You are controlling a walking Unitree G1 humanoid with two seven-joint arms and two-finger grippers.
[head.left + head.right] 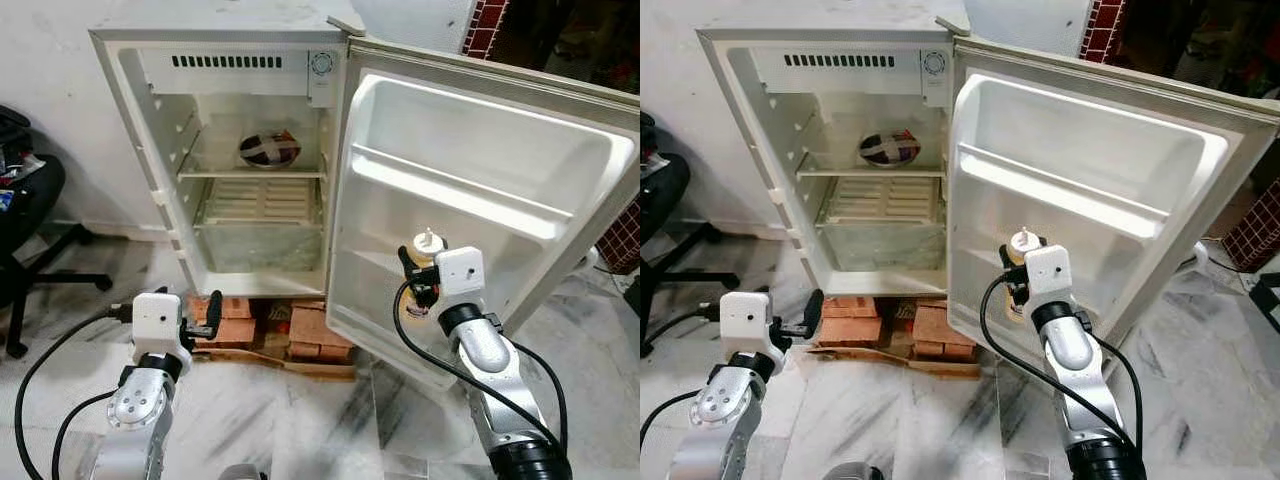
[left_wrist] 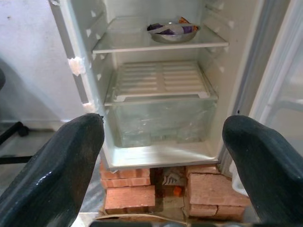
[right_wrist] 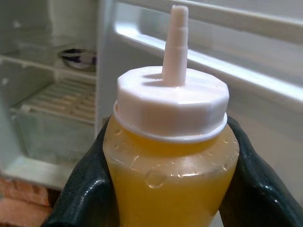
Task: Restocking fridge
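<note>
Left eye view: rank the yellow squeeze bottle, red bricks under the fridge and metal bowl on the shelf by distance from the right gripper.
1. Yellow squeeze bottle with white nozzle cap: held in the right gripper, at the open door.
2. Red bricks: under the fridge, to its left.
3. Metal bowl: upper shelf, deep inside.

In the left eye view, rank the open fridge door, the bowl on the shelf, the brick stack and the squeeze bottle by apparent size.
1. Fridge door.
2. Brick stack.
3. Bowl.
4. Squeeze bottle, mostly hidden by the right end effector, and nearer the camera than the bowl, so the last two are unsure.
</note>
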